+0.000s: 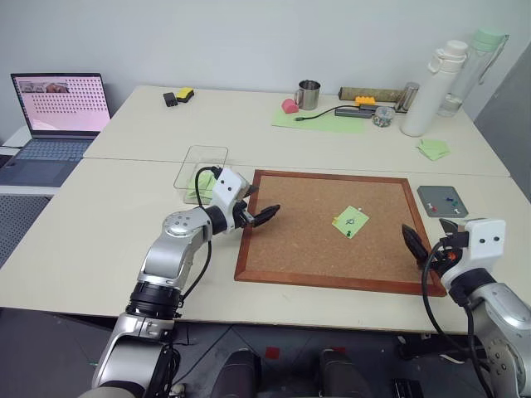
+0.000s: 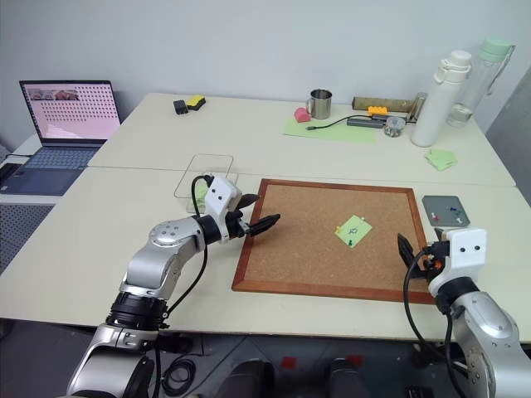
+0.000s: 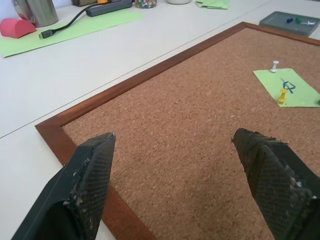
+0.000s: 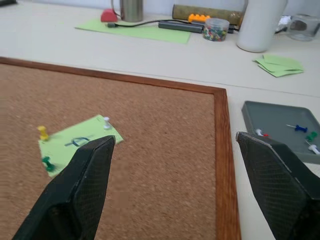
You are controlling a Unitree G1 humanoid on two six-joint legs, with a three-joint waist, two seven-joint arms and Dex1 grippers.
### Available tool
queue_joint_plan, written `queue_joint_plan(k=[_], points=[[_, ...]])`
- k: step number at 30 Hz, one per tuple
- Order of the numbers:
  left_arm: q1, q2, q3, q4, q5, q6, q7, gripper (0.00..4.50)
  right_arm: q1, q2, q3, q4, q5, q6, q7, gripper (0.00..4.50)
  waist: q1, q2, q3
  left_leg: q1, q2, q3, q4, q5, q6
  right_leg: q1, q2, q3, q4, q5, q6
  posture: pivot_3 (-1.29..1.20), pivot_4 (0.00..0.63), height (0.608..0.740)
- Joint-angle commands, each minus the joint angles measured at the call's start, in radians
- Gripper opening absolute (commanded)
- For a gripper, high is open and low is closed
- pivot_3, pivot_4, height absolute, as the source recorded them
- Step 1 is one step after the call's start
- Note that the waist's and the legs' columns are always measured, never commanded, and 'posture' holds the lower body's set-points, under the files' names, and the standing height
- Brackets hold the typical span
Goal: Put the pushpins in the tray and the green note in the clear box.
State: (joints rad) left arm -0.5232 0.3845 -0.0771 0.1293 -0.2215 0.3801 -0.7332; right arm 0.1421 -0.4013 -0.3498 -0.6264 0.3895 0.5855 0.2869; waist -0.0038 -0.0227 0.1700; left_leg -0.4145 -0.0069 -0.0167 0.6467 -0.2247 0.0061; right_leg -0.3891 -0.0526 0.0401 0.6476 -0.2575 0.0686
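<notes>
The green note (image 1: 350, 220) lies on the corkboard (image 1: 307, 249), right of its middle, held by a white pushpin (image 4: 106, 123), a yellow one (image 4: 43, 132) and a green one (image 4: 47, 163). The grey tray (image 1: 442, 201) sits just right of the board with several pushpins (image 4: 300, 128) in it. The clear box (image 1: 202, 166) stands off the board's far left corner. My left gripper (image 1: 264, 215) hovers open over the board's left edge, pointing toward the note. My right gripper (image 1: 431, 239) is open at the board's near right corner, in front of the tray.
A laptop (image 1: 60, 116) is open at the far left. At the back stand a metal mug (image 1: 309, 94), a large pale-green sheet (image 1: 319, 120), a jar of pins (image 1: 383, 116), a white bottle (image 1: 431, 89) and a pile of green notes (image 1: 433, 149).
</notes>
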Motion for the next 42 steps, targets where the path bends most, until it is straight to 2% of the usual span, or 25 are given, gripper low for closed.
queue_joint_plan(k=[1, 15, 26, 30, 37, 42], points=[[-0.002, -0.006, 0.011, -0.041, -0.027, 0.004, -0.016, 4.0, 0.005, -0.023, -0.036, -0.03, 0.026, -0.006, 0.019, 4.07, 0.0, 0.0, 0.0, 0.0, 0.0, 0.0, 0.0, 0.0, 0.0, 0.0, 0.0, 0.0, 0.0, 0.0, 0.0, 0.0, 0.15, 0.74], [-0.028, 0.018, 0.018, -0.04, -0.038, 0.018, -0.048, 4.0, 0.017, -0.049, -0.039, -0.025, 0.032, 0.012, 0.013, 4.07, 0.0, 0.0, 0.0, 0.0, 0.0, 0.0, 0.0, 0.0, 0.0, 0.0, 0.0, 0.0, 0.0, 0.0, 0.0, 0.0, 0.15, 0.74], [-0.018, 0.04, -0.012, -0.155, -0.152, 0.126, -0.183, 2.2, -0.037, -0.068, -0.013, 0.031, 0.027, 0.006, 0.036, 4.07, 0.0, 0.0, 0.0, 0.0, 0.0, 0.0, 0.0, 0.0, 0.0, 0.0, 0.0, 0.0, 0.0, 0.0, 0.0, 0.0, 0.15, 0.74], [0.008, 0.062, -0.067, -0.203, -0.127, 0.117, -0.219, 1.39, -0.086, -0.081, 0.027, 0.082, 0.02, 0.008, 0.057, 4.07, -0.002, 0.0, 0.0, 0.0, 0.0, 0.001, 0.0, 0.0, 0.0, 0.0, 0.0, 0.001, 0.0, 0.0, 0.0, 0.0, 0.15, 0.74], [0.039, 0.04, -0.123, -0.229, -0.105, 0.096, -0.212, 0.05, -0.222, -0.077, 0.131, 0.258, -0.019, -0.035, 0.101, 4.07, -0.002, 0.0, 0.0, 0.0, 0.0, 0.001, 0.0, 0.0, 0.0, 0.0, 0.0, 0.001, 0.0, 0.0, 0.0, 0.0, 0.15, 0.74], [0.039, 0.0, -0.161, -0.172, -0.059, 0.04, -0.187, 0.02, -0.344, -0.04, 0.196, 0.428, -0.059, -0.098, 0.114, 4.07, -0.002, 0.0, 0.0, 0.0, 0.0, 0.001, 0.0, 0.0, 0.0, 0.0, 0.0, 0.001, -0.001, 0.0, 0.0, 0.0, 0.15, 0.74]])
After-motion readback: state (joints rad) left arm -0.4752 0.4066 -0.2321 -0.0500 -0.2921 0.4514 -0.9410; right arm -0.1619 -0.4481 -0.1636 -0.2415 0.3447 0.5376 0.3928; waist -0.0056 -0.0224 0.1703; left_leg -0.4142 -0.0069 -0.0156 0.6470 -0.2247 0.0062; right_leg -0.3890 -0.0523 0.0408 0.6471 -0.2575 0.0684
